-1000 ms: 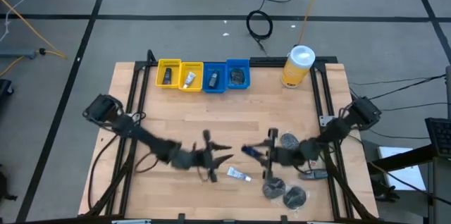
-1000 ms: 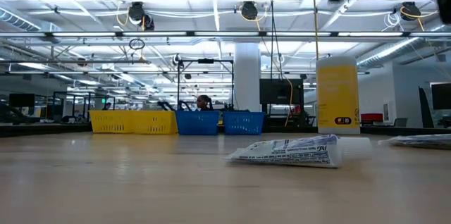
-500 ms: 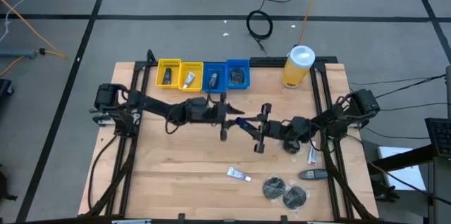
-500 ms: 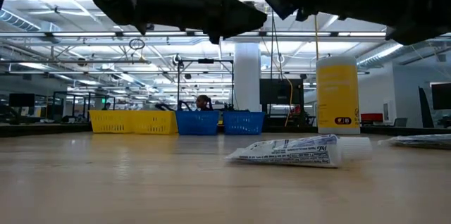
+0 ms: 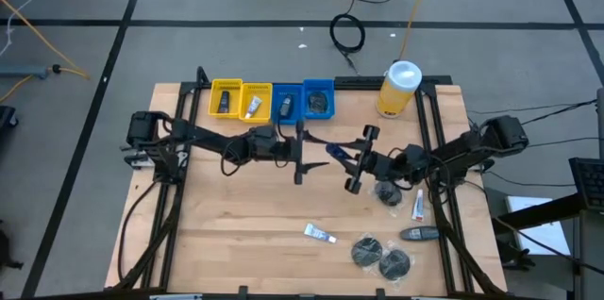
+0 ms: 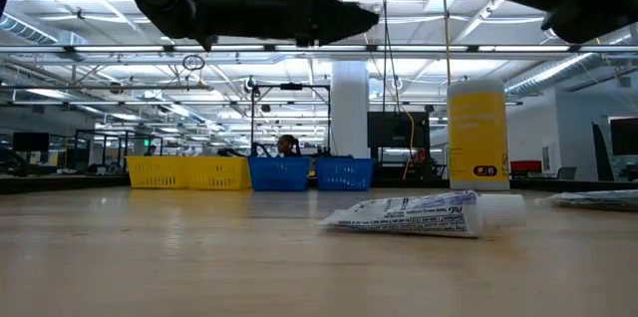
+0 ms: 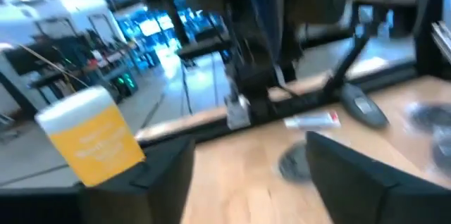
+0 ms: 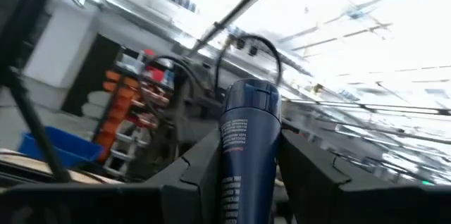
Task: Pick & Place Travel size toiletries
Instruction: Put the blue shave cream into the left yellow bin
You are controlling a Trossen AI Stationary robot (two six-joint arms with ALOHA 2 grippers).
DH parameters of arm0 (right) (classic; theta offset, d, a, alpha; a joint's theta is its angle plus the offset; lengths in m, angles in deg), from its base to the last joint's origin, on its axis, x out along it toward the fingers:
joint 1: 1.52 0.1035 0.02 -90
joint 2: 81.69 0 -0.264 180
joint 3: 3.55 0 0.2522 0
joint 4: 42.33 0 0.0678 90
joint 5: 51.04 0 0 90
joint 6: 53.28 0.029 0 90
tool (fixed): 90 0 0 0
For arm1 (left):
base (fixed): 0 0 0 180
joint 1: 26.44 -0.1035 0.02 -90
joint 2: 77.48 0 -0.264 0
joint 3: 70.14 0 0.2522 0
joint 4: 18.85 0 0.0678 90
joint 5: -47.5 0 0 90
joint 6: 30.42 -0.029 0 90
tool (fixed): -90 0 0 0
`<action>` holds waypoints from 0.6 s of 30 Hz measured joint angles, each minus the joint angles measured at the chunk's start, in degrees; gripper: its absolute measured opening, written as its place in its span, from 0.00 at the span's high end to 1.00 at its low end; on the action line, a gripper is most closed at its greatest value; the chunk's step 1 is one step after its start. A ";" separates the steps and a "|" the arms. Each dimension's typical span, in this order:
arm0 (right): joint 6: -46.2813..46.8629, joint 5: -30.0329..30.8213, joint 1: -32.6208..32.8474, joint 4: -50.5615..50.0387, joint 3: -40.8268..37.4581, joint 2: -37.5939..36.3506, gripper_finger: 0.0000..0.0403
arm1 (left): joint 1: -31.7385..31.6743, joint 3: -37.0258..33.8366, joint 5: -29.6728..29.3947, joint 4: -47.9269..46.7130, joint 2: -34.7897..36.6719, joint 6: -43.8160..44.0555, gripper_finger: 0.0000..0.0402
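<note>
In the small yellow and blue plastic bins (image 5: 272, 101) the items are too small to identify, and the dark blue cylindrical bottle (image 8: 244, 153) is cut off by the lower edge.

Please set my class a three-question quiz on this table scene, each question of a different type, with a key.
1. True or false: the right gripper holds a blue bottle.
2. How many bins are in the row? A two, B four, C six.
3. Fill in: the left gripper is ____ (open or shut).
Key: 1 true; 2 B; 3 open.
</note>
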 joint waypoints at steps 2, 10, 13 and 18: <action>-0.09 -0.64 -1.02 -0.30 -0.02 0.01 0.70 | -0.02 0.04 -0.67 2.89 0.00 1.29 0.25; 0.42 -9.28 -5.82 0.40 -0.03 0.34 0.69 | -0.43 1.44 -0.84 9.12 0.00 3.24 0.23; 1.42 -12.99 -7.26 1.57 -0.03 0.30 0.69 | -1.09 3.71 -0.29 7.38 -0.98 4.31 0.30; 4.57 -18.00 -9.19 1.78 -0.03 0.30 0.69 | -1.35 7.07 2.48 7.28 -5.05 7.64 0.42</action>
